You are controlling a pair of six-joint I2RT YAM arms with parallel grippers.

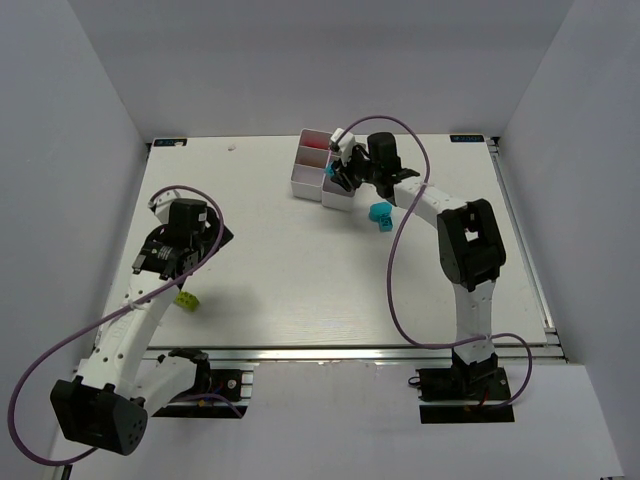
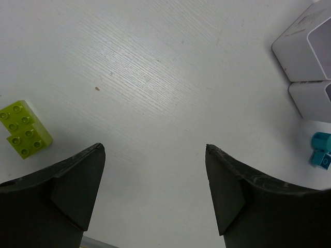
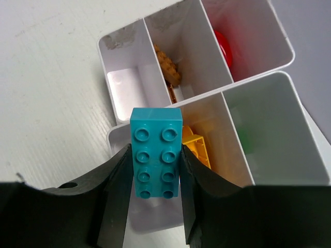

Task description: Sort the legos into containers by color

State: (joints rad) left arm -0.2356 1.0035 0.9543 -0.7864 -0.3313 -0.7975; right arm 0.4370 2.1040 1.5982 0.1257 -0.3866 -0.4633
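Note:
My right gripper is shut on a teal-blue two-by-four lego, held over the near rim of the white containers. In the compartments lie an orange-brown lego, a red one and a yellow one. From above, the right gripper hangs at the containers' right side. A cyan lego sits on the table just right of them. My left gripper is open and empty above bare table. A lime lego lies left of its left finger.
The lime lego lies near the table's front edge, close to the left arm. The cyan lego and the containers show at the right edge of the left wrist view. A purple cable loops beside the right arm.

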